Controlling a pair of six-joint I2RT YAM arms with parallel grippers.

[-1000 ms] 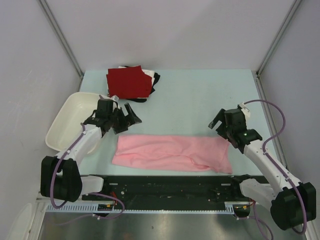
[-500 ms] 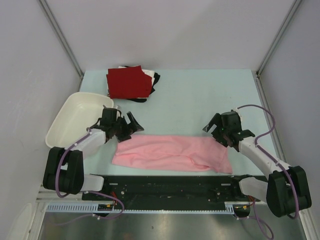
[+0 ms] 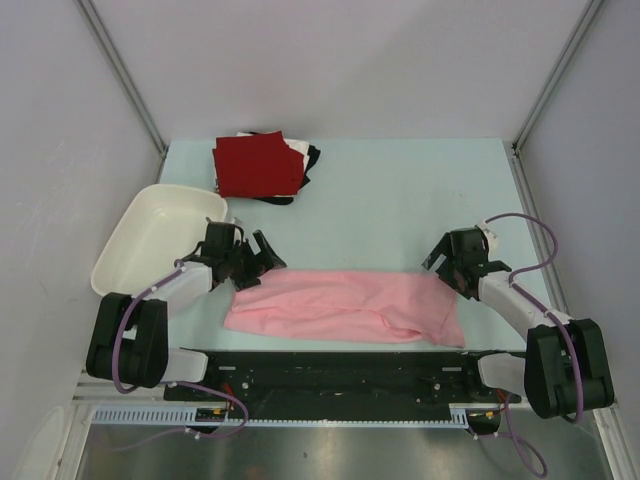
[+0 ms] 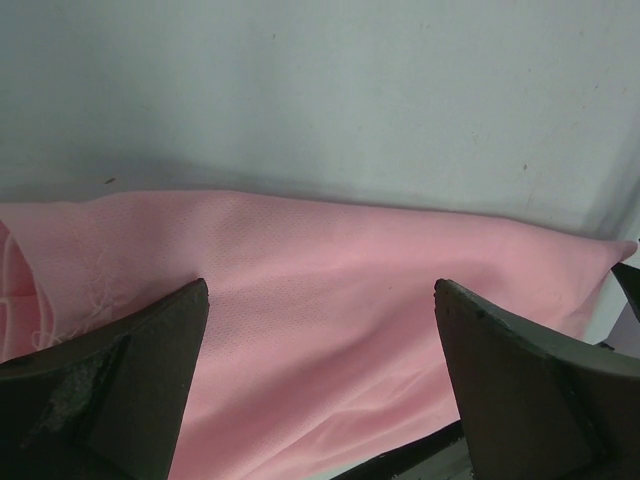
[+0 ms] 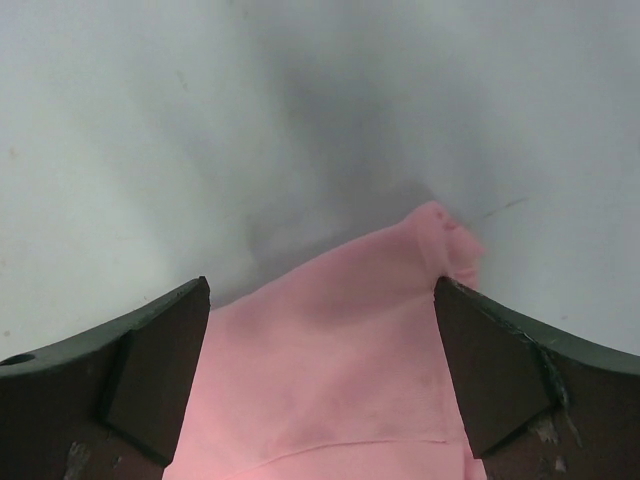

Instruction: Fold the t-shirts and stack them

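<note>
Hovered with left gripper [image 3: 253, 260] and right gripper [image 3: 446, 266] both spread wide and empty at the far corners of the flat light pink cloth t-shirt [image 3: 345, 308], near the front edge of the pale green table [image 3: 400, 200]; risked pinching only one layer if closed too shallow.

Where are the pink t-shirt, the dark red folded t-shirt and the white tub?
pink t-shirt [image 3: 340, 305], top view, middle of the cloth.
dark red t-shirt [image 3: 257, 166], top view, middle of its upper face.
white tub [image 3: 140, 240], top view, bare inner floor.
</note>
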